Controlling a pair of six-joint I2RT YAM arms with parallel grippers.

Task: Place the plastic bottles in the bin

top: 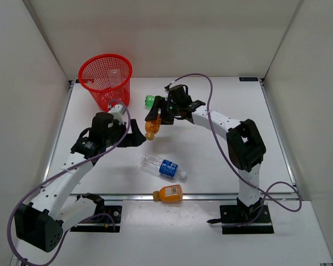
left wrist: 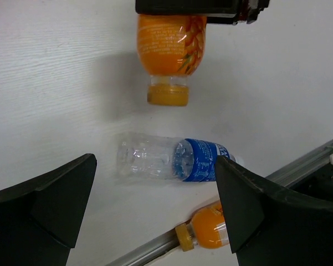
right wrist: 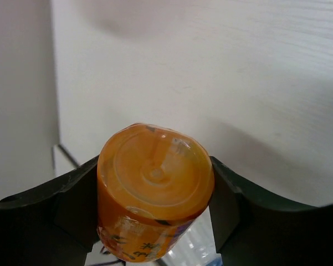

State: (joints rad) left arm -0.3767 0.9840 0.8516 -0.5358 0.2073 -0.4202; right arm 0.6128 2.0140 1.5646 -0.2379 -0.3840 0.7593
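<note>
The right hand (top: 157, 115), clamped near the base of the slick, cap-down orange bottle (left wrist: 170, 44), could let it slip before the bin (top: 102, 95); the left hand (left wrist: 155, 183) stands wide apart.

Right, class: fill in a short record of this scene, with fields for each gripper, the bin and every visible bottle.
right gripper: shut on held orange bottle, cap down, off the table
left gripper: open, empty
bin: red mesh, upright, far left; clear bottle shows inside
blue-labelled bottle: lying mid-table
second orange bottle: lying at near edge
green bottle: on table beyond right gripper
</note>
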